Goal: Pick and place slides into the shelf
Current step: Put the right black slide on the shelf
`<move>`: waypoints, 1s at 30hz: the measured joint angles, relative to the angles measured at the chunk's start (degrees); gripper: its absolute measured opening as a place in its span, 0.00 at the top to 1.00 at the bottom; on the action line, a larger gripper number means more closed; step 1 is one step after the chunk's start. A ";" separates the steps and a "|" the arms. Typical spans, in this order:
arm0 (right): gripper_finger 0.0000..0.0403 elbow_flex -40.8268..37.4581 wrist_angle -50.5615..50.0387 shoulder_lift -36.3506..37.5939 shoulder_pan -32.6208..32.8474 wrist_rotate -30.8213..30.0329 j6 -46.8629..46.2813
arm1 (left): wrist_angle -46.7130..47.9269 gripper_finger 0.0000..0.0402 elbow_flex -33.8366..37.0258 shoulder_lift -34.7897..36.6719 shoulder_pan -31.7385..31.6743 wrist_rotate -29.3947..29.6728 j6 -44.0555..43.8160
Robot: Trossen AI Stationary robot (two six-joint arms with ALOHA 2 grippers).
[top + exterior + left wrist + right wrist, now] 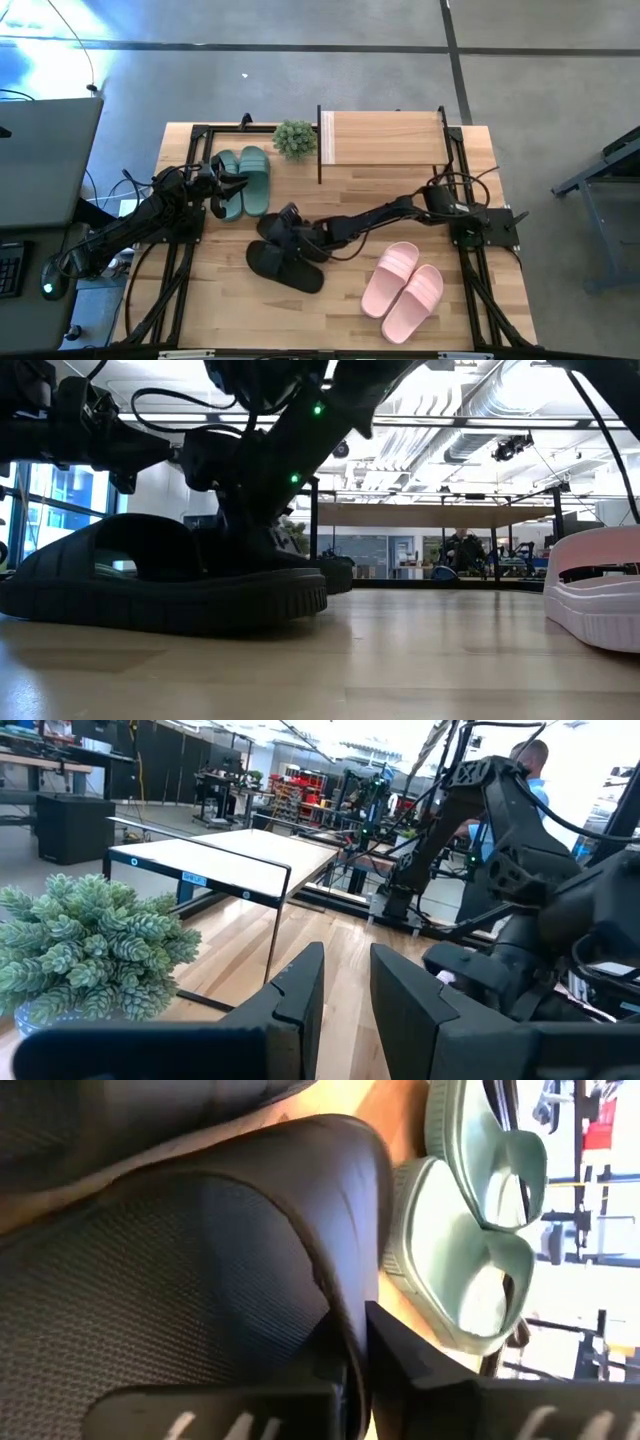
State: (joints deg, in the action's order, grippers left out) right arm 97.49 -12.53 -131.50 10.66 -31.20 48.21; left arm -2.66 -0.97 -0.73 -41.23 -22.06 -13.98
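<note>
Black slide being gripped by the right gripper

The black slide (284,231) at table centre is clamped at its edge by the right gripper (290,222), fingers nearly closed; a lift and carry to the empty shelf (385,139) is judged next. The left gripper (222,183) is held slightly parted, empty, over the teal pair (245,180)

Matt, finely textured black slide (180,1250)

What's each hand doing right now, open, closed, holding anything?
Left hand: fingers slightly apart, holding nothing, by the teal-green slides.
Right hand: closed on a black slide's strap.
</note>
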 joint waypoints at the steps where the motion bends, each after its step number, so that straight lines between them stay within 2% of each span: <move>1: 0.99 -0.11 -0.73 0.62 0.42 -0.57 -0.40 | 0.00 0.82 0.00 0.00 0.00 0.00 0.00; 4: 0.99 -0.17 -3.11 3.60 1.74 -2.14 -1.86 | 0.00 0.82 -0.02 0.00 0.00 0.00 0.00; 9: 1.00 -0.07 -9.61 10.44 4.35 -8.85 -4.89 | -0.02 0.82 -0.02 0.00 0.00 0.02 0.00; 17: 1.00 -0.07 -19.58 24.95 8.17 -25.89 -11.12 | 0.00 0.82 -0.02 0.00 0.01 -0.04 -0.01; 26: 1.00 -0.07 -29.36 38.72 7.88 -43.36 -24.21 | -0.02 0.82 -0.02 0.00 0.00 -0.09 -0.02; 30: 1.00 -0.04 -29.64 41.57 5.91 -45.87 -25.70 | -0.02 0.82 0.00 0.00 0.01 -0.28 -0.02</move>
State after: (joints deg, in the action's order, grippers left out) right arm 97.45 -42.17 -89.94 16.57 -77.07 22.50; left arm -2.68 -0.97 -0.73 -41.22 -22.35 -14.00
